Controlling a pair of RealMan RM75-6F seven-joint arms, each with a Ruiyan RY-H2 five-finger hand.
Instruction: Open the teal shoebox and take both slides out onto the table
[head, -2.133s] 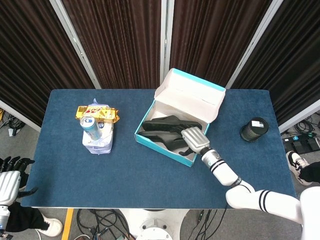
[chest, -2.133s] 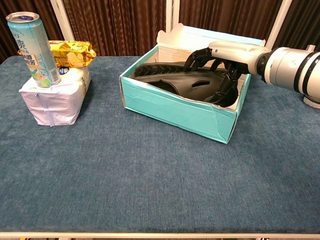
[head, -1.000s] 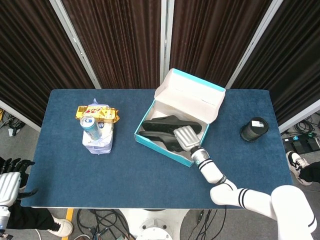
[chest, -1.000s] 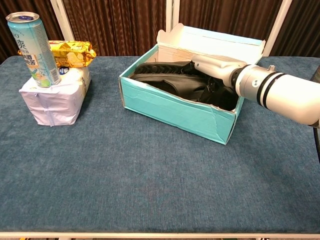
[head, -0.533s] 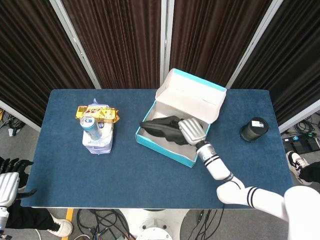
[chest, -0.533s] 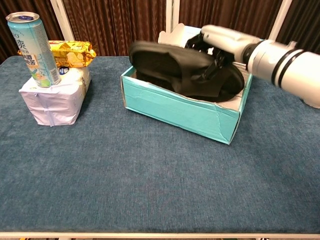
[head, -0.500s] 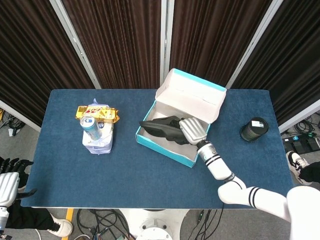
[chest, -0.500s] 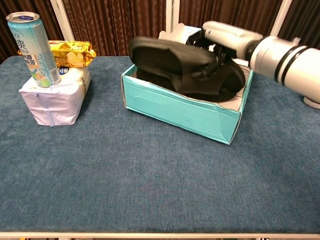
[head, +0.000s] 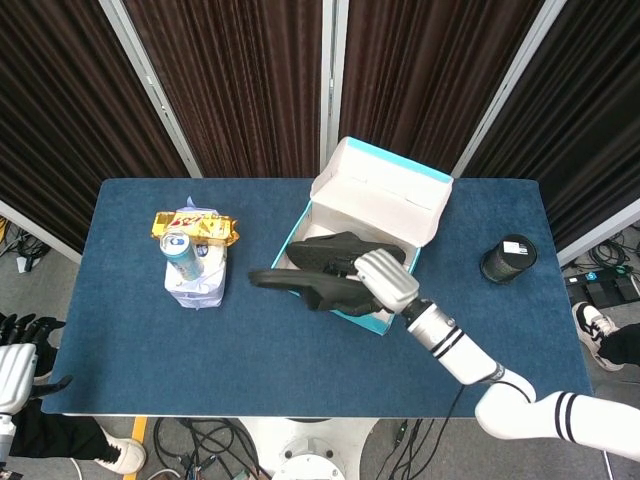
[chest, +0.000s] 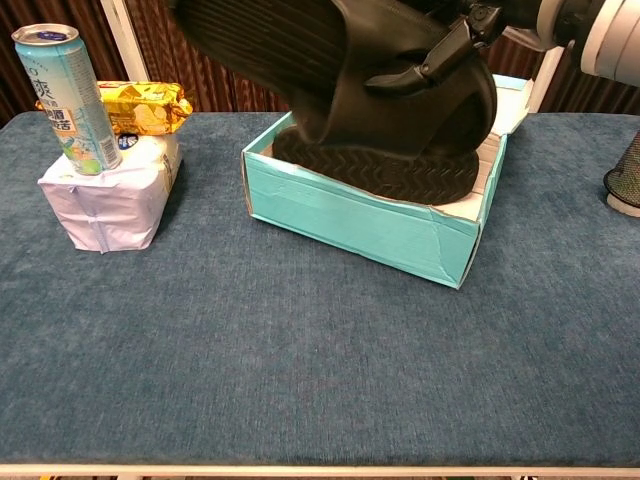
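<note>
Nearest the robot, off the table's near left corner, the left hand (head: 15, 372) is beside the table with nothing in it; its dark fingers show only partly at the frame's edge, so how far they are spread cannot be told. On the near right, the right arm reaches in over the blue table (head: 300, 370), and the right hand (head: 385, 280) grips one black slide (head: 305, 285) at its strap end, fingers wrapped around it. That slide is lifted clear of the shoebox (chest: 350, 215), its heel end pointing left past the box's near left wall and hanging over the table; in the chest view it fills the upper middle of the frame, footbed and strap toward the camera, well above the box. The second slide (chest: 380, 175) lies inside the box, ribbed sole up. The teal box stands open near the table's middle, its lid (head: 385, 190) tipped back on the far side, white inside showing. To the left, well apart from the box, a white wrapped pack (chest: 105, 195) sits on the table with a can (chest: 65, 85) standing upright on it and a yellow snack bag (chest: 140, 105) resting across its far part. On the right side of the table, apart from the box, stands a dark cylinder (head: 508, 258). Behind the table hang dark curtains (head: 240, 80).
</note>
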